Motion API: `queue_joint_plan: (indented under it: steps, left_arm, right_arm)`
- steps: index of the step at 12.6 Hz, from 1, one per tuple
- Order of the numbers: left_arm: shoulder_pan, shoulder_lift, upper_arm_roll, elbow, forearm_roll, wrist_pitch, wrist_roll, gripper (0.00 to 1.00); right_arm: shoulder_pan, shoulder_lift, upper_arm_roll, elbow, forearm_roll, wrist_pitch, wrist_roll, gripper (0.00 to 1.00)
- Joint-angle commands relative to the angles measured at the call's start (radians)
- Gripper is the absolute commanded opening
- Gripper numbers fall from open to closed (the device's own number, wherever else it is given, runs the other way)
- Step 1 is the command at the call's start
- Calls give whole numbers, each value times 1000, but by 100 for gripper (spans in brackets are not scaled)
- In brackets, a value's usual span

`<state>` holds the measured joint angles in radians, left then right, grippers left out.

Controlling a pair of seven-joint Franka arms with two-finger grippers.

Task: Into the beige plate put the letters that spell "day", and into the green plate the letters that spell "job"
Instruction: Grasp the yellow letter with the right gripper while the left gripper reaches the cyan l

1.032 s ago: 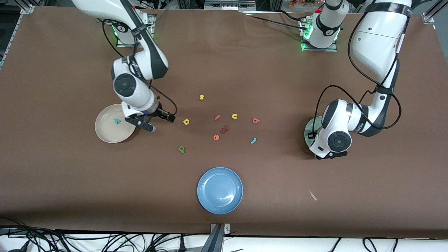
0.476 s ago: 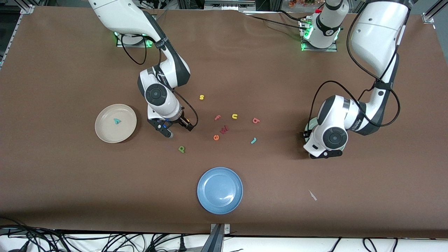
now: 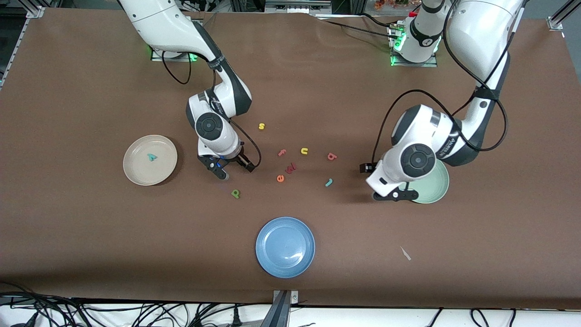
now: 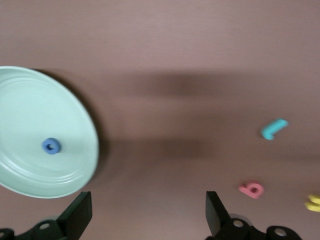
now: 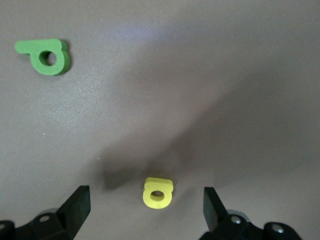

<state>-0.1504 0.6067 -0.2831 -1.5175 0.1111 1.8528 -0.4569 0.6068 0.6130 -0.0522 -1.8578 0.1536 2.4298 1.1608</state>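
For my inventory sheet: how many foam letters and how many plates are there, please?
Letters: 11 (9 on the table, 1 in the beige plate, 1 in the green plate)
Plates: 3
Total: 14

The table (image 3: 91, 227) is covered in matt brown sheet with a faint fine grain. The yellow a (image 5: 158, 192) and green d (image 5: 46, 56) look like soft matt foam with cut edges. The green plate (image 4: 75, 120), beige plate (image 3: 170, 156) and blue plate (image 3: 285, 246) have a smooth, slight sheen. The arms' white shells (image 3: 156, 18) look like glossy plastic.
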Motion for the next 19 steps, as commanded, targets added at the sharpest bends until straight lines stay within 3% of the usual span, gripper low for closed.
queue_joint_plan:
  steps: [1, 7, 10, 13, 16, 19]
  left_arm:
    - [-43, 60, -7, 75, -18, -4, 137, 100]
    - [-104, 152, -5, 76, -8, 196, 264, 100]
    - [-175, 221, 2, 76, 19, 288, 279, 100]
    - [-178, 235, 2, 76, 102, 325, 312, 100]
    - [-176, 252, 2, 76, 133, 387, 363, 98]
    - [-179, 260, 2, 74, 137, 399, 365, 75]
  right_arm:
    - [7, 20, -2, 20, 21, 5, 10, 98]
    - [10, 33, -3, 22, 34, 21, 10, 61]
    - [10, 33, -2, 22, 34, 21, 8, 33]
    - [7, 31, -3, 25, 37, 20, 11, 1]
    - [-4, 24, -5, 63, 58, -20, 2, 0]
    - [-19, -10, -47, 106, 40, -176, -131, 0]
